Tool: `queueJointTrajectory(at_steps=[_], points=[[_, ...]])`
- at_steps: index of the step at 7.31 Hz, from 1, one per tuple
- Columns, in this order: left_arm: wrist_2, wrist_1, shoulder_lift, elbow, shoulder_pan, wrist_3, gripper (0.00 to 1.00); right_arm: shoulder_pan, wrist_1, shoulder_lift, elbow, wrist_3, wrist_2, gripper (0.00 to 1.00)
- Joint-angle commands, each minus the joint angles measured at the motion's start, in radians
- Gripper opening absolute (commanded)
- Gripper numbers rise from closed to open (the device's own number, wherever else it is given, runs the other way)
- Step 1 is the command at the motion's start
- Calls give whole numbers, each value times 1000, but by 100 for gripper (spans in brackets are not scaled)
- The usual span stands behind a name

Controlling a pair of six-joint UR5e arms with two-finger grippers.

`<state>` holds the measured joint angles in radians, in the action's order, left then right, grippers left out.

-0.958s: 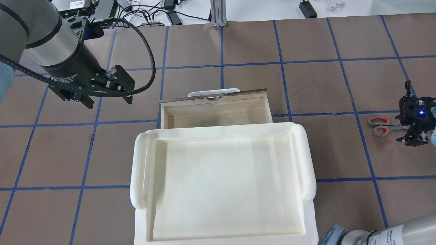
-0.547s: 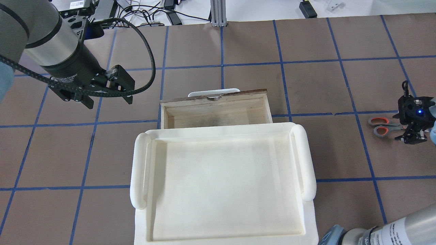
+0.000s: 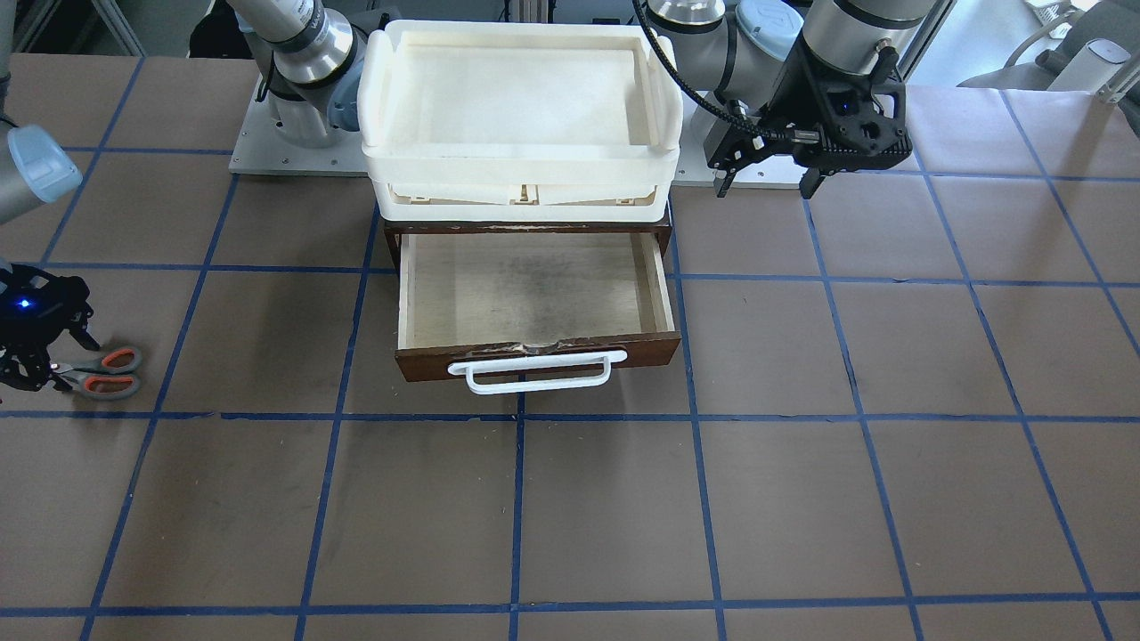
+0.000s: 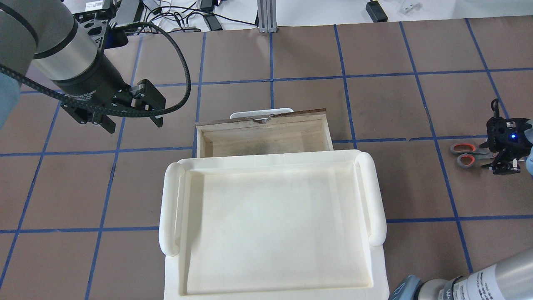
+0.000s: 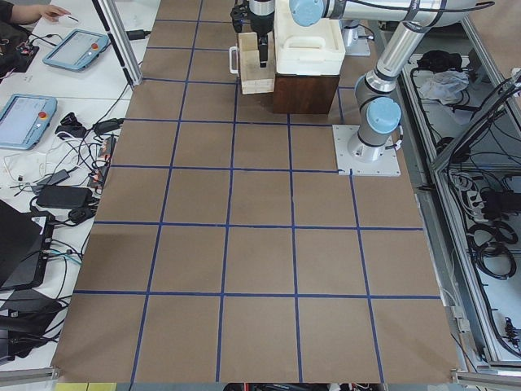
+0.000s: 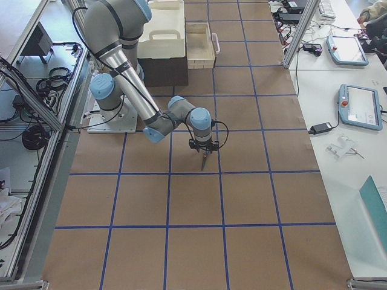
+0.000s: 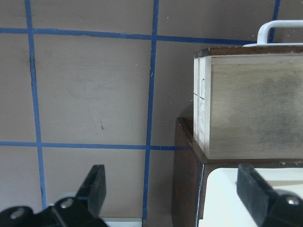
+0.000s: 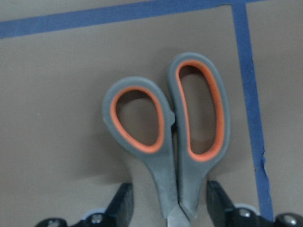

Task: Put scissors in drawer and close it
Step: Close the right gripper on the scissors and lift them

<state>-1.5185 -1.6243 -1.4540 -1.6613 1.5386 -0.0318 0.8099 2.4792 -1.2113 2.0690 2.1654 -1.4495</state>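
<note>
Grey-and-orange scissors (image 8: 165,137) lie flat on the bench (image 8: 57,142), loops pointing toward the drawer (image 3: 534,294). The right gripper (image 8: 169,198) has its fingers (image 8: 122,205) either side of the neck, apparently not clamped yet. The left gripper (image 7: 171,179) hangs open, well apart.

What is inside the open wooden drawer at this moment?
The drawer shows only its bare plywood floor with a dark smudge. Its rear part runs under the cream-white tray, so that part is hidden.

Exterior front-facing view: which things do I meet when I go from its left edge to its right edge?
In order: scissors → drawer → left gripper.
</note>
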Motion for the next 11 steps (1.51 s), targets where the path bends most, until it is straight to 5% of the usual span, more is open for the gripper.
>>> queueJointTrajectory(at_steps=[1, 4, 7, 11], points=[[-6, -2, 4, 0, 0, 4, 100, 0, -5, 0, -1, -2, -12, 18], [-9, -2, 4, 0, 0, 4, 100, 0, -17, -22, -41, -6, -12, 12], [-9, -2, 4, 0, 0, 6, 100, 17, -295, -77, -197, -4, -8, 11], [-6, -2, 3, 0, 0, 4, 100, 226, -570, -174, -369, -190, -9, 9]])
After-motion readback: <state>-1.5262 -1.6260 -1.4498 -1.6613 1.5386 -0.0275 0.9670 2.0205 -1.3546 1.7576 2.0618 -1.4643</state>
